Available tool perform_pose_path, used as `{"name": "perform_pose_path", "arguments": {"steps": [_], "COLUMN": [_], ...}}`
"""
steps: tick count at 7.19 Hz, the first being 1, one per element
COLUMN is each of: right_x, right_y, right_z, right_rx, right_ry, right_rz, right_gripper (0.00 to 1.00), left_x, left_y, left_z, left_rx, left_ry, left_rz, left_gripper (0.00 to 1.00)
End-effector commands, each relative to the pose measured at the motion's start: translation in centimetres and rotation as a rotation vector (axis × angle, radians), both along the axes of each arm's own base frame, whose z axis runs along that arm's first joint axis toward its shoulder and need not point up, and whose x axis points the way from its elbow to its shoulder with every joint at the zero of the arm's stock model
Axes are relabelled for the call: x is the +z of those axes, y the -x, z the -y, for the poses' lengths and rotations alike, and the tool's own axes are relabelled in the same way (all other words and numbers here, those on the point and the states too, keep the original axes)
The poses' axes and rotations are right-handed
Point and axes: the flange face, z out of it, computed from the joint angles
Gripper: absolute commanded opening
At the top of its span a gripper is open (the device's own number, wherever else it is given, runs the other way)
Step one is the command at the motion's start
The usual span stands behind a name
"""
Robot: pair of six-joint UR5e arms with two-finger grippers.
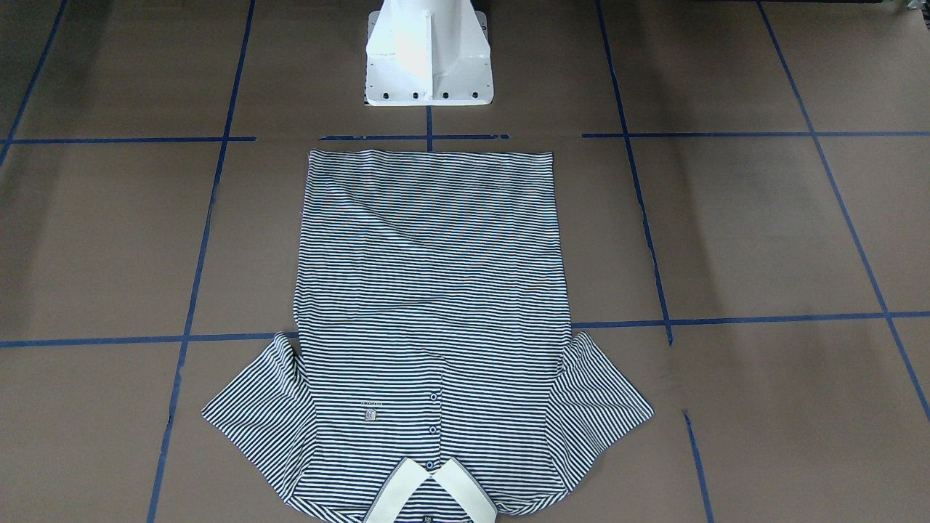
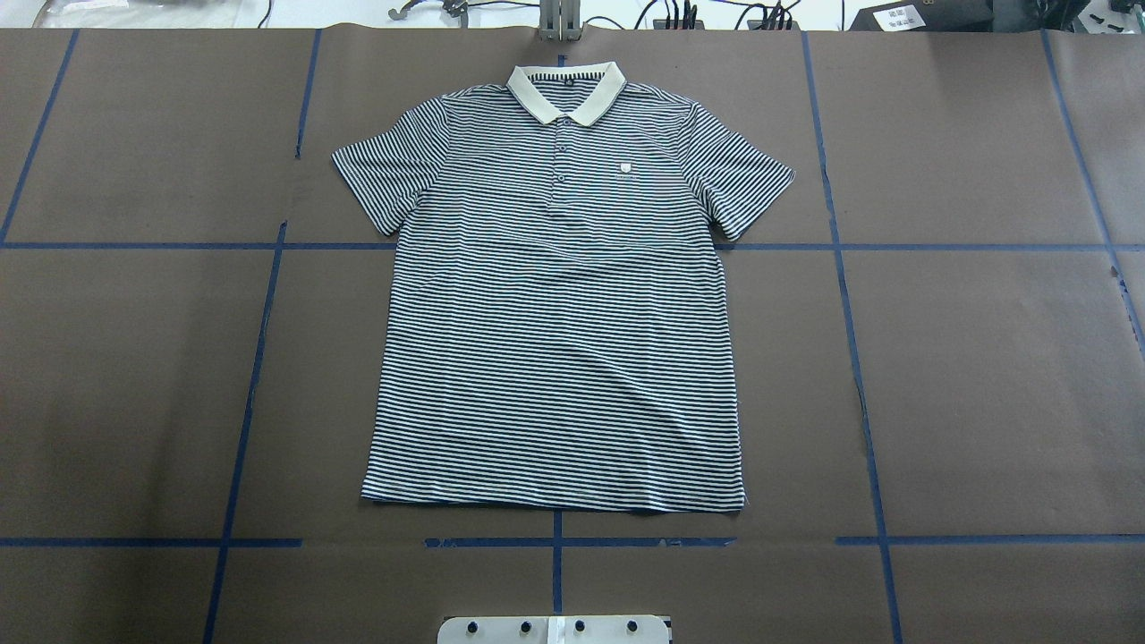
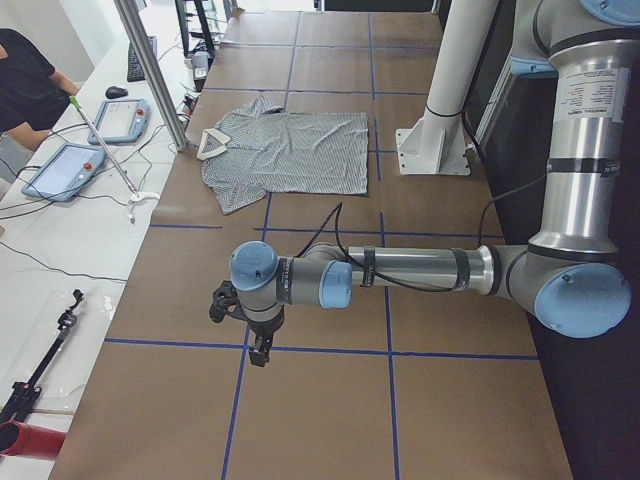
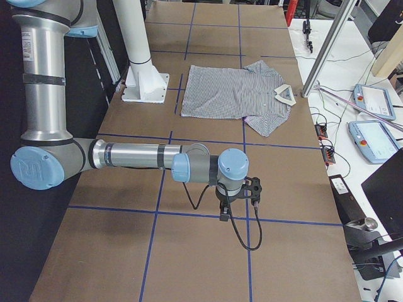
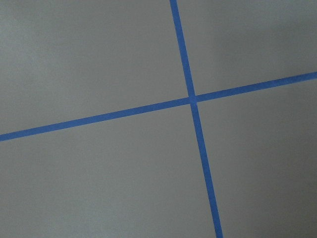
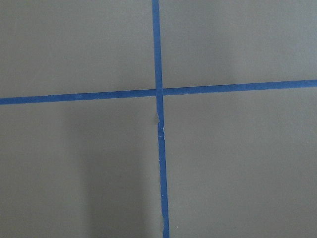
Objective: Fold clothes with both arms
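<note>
In the exterior left view, the left arm (image 3: 420,268) is nearest to the camera. It reaches from the right edge across the lower middle of the frame, high over the brown table (image 3: 330,420). The left gripper (image 3: 259,352) hangs from its wrist and points down, above a blue tape line (image 3: 300,347). Whether it is wide or narrow I cannot tell from this side. The left wrist view shows only table surface and a cross of tape.

In the exterior right view, the right arm (image 4: 132,156) reaches in the same manner from the left edge. The right gripper (image 4: 224,214) also points down above the tape, and its opening I cannot tell either. Both grippers are well apart from the garment.

Farther along the table, in the upper middle of both side views, lies the polo shirt (image 2: 555,340). It is spread flat with the front side up and both short sleeves out to the sides. In the overhead view it fills the centre, with the white collar (image 2: 565,89) at the top near the far table edge. The hem is at the bottom, just before a tape line.

The white pedestal (image 1: 427,58) stands just beyond the hem, at the top centre of the front-facing view. At the upper left of the exterior left view, a person (image 3: 25,75) in a black top is near two tablets (image 3: 65,170).
</note>
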Motion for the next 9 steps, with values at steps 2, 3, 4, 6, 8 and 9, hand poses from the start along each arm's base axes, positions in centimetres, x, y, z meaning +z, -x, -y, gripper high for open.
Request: {"name": "perform_pose_path", "arguments": {"steps": [2,3,4,6,8,9], "right_x": [-1.5,-4.7,-6.5,-9.3,-10.9,-13.9], "right_y": [0.9,2.8,3.1,8.6,18.8,22.9], "right_z": [1.1,4.1,6.1,9.1,14.8,17.9], "right_rx": [-0.013,-0.046,-0.051,-0.142,-0.118,-0.111], "right_ry": [-0.024,-0.087,-0.12,-0.399,-0.327,-0.311], "right_rz": [0.005,0.011,0.03,0.084,0.152,0.148], "right_gripper": [1.0,1.0,1.0,1.0,1.0,1.0], "left_x": [-1.0,-3.9,-7.6,-14.9,-16.2,-17.6], "left_y": [-0.1,-0.2,-0.3,-4.3,-10.2,-10.9], "left_z": [0.8,3.5,6.3,12.0,12.6,13.6], "left_rx": [-0.002,-0.003,0.0,0.064,0.05,0.005], "left_ry": [-0.017,-0.073,-0.147,-0.332,-0.343,-0.319], "left_rz": [-0.005,-0.011,-0.016,-0.094,-0.14,-0.161], "left_gripper": [1.0,1.0,1.0,1.0,1.0,1.0]}}
